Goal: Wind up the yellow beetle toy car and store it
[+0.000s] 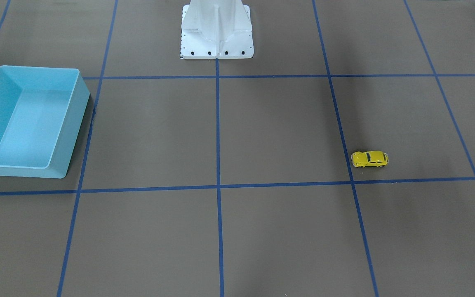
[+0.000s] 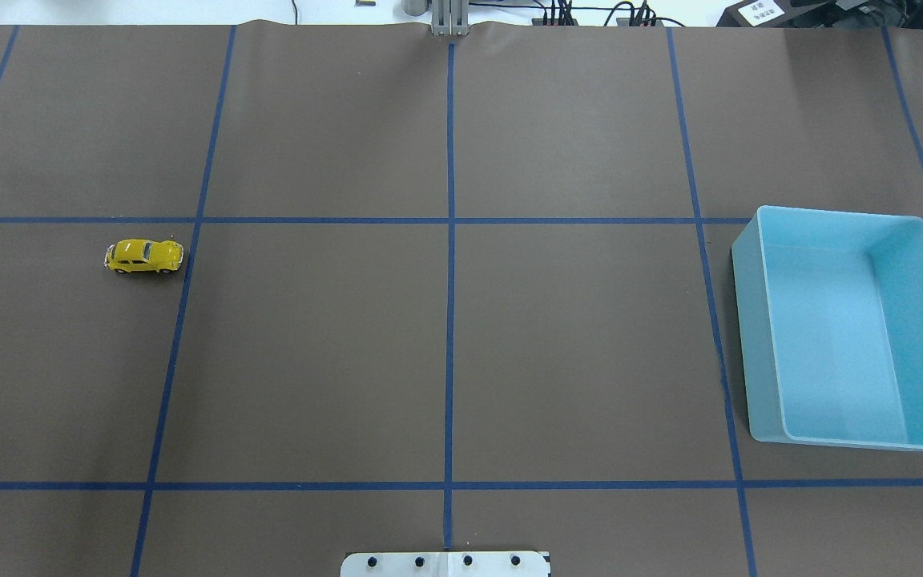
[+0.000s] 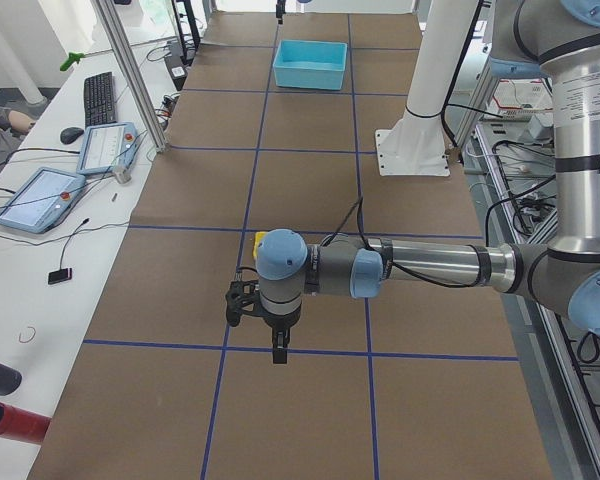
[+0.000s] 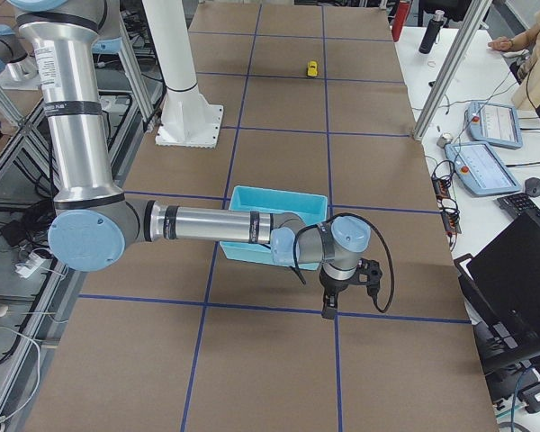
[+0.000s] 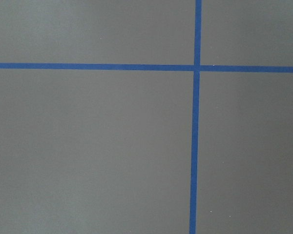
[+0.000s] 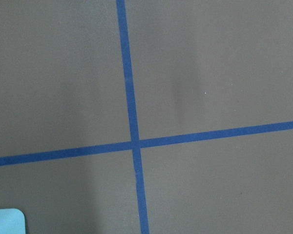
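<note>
A brown table (image 2: 309,361) gridded with blue tape (image 2: 449,320) fills the overhead view. In the side views the left arm (image 3: 430,265) and right arm (image 4: 207,223) reach out over it, the left gripper (image 3: 279,352) and right gripper (image 4: 328,310) pointing down. How far either is open cannot be told, but both hold nothing. A light blue bin (image 2: 754,336) sits at the right edge. The yellow beetle toy car (image 2: 143,256) stands on its wheels at mid-left, well apart from the bin. A white label (image 2: 758,10) at upper right is too small to read.
</note>
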Tool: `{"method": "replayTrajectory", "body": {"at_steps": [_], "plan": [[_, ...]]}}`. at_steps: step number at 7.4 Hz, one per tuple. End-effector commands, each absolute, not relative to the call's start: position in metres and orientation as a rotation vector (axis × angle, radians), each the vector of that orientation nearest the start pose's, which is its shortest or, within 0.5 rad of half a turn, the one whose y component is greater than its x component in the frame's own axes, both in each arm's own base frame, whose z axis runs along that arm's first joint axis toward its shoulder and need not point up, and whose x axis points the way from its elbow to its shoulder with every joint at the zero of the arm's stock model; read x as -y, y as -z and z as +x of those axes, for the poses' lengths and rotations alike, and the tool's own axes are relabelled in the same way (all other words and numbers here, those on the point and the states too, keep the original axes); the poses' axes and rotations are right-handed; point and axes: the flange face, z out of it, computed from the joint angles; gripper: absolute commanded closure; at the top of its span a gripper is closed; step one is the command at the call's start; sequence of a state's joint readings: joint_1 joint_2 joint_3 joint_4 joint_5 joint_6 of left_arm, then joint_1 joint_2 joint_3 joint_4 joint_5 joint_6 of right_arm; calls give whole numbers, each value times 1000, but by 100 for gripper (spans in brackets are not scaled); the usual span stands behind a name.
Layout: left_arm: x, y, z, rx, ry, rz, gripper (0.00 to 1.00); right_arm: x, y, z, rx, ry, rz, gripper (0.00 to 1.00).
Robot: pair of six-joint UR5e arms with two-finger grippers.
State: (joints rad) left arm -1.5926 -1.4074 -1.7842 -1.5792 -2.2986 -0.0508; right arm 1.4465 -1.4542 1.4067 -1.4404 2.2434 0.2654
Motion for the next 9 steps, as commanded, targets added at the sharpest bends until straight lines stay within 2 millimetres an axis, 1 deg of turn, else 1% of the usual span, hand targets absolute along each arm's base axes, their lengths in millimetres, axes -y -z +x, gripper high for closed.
{"method": "replayTrajectory", "body": {"at_steps": [1, 7, 9], "plan": [[424, -631, -77, -732, 52, 41, 0, 551, -674, 3, 674, -108, -53, 0], [424, -629, -76, -734, 53, 39, 0, 549, -677, 3, 673, -110, -59, 0], [425, -625, -72, -781, 49, 41, 0, 549, -677, 3, 673, -111, -61, 0]]}}
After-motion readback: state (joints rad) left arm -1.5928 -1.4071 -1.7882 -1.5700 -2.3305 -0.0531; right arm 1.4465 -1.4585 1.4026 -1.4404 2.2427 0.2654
